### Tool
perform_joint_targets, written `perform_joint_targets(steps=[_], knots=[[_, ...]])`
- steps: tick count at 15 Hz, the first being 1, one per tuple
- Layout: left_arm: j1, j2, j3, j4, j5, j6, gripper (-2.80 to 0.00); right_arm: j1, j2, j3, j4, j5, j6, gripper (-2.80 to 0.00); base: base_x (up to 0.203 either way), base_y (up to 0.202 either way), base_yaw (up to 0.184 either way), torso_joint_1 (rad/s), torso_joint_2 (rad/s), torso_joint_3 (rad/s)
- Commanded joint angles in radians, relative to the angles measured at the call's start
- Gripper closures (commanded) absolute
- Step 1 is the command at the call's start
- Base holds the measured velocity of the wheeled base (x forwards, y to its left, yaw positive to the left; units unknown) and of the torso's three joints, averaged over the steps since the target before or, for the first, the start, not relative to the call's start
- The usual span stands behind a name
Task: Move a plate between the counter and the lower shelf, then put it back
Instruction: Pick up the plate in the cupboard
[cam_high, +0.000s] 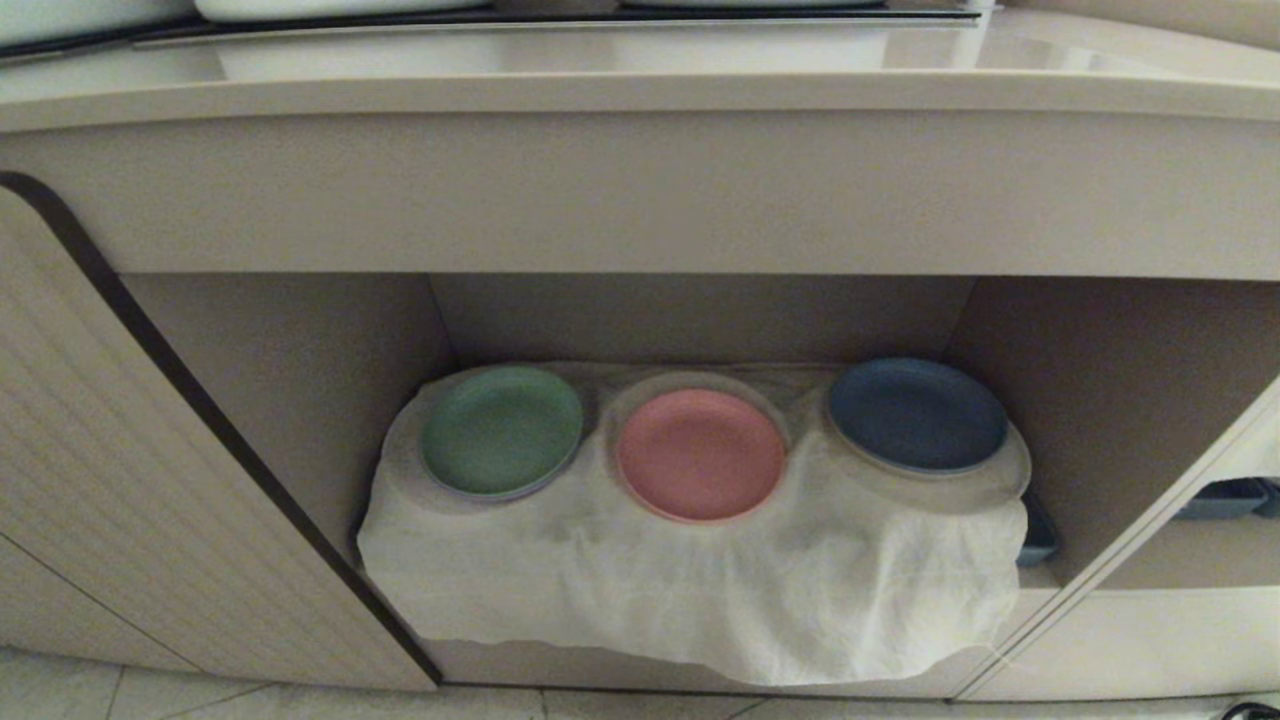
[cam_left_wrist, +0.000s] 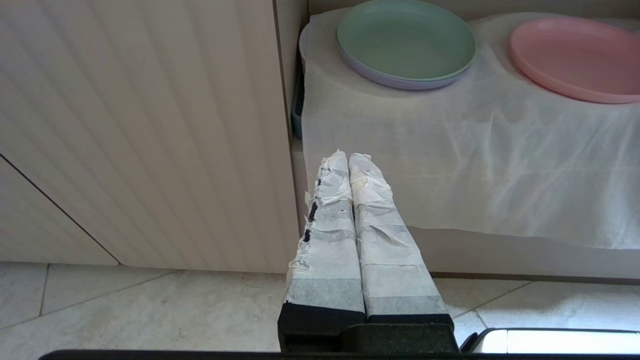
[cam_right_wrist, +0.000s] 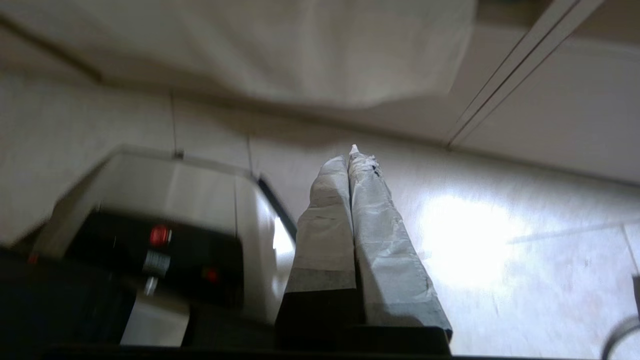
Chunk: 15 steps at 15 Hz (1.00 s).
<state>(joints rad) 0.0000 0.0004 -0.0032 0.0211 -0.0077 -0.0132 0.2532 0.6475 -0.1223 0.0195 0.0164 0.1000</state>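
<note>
The salmon-pink plate (cam_high: 700, 453) lies on a round hump of the off-white cloth in the lower shelf (cam_high: 300, 370), between a green plate and a dark blue one. It also shows in the left wrist view as the pink plate (cam_left_wrist: 575, 57). The beige counter (cam_high: 640, 95) runs above the niche. Neither arm is in the head view. My left gripper (cam_left_wrist: 348, 156) is shut and empty, low in front of the cabinet, left of the cloth. My right gripper (cam_right_wrist: 348, 157) is shut and empty, pointing down at the floor below the cloth's hanging edge.
A green plate (cam_high: 501, 430) and a dark blue plate (cam_high: 917, 414) flank the pink one. The cloth (cam_high: 700, 590) hangs over the shelf's front. An open cabinet door (cam_high: 150, 480) stands at the left. My own base (cam_right_wrist: 165, 235) is beside the right gripper. A black hob panel (cam_high: 560, 17) sits on the counter.
</note>
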Motion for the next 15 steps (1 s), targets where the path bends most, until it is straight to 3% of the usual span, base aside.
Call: perform_joint_targets(steps=[1,5,7,11,15], knots=[[0.000,0.000,0.000,0.000,0.000,-0.001,0.00,-0.071,-0.164,0.066,-0.029,0.003,0.000,0.00,0.000,0.000,0.000,0.000,0.00,0.000],[0.000,0.000,0.000,0.000,0.000,-0.001,0.00,-0.134,-0.366,0.106,-0.047,0.000,0.004,0.00,0.000,0.000,0.000,0.000,0.00,0.000],[0.000,0.000,0.000,0.000,0.000,-0.001,0.00,-0.141,-0.365,0.120,-0.082,-0.063,-0.003,0.00,0.000,0.000,0.000,0.000,0.00,0.000],[0.000,0.000,0.000,0.000,0.000,-0.001,0.00,-0.276,-0.432,0.120,-0.059,-0.066,-0.022,0.00,0.000,0.000,0.000,0.000,0.00,0.000],[0.000,0.000,0.000,0.000,0.000,-0.001,0.00,-0.263,-0.599,0.118,-0.016,-0.061,-0.045,0.00,0.000,0.000,0.000,0.000,0.00,0.000]])
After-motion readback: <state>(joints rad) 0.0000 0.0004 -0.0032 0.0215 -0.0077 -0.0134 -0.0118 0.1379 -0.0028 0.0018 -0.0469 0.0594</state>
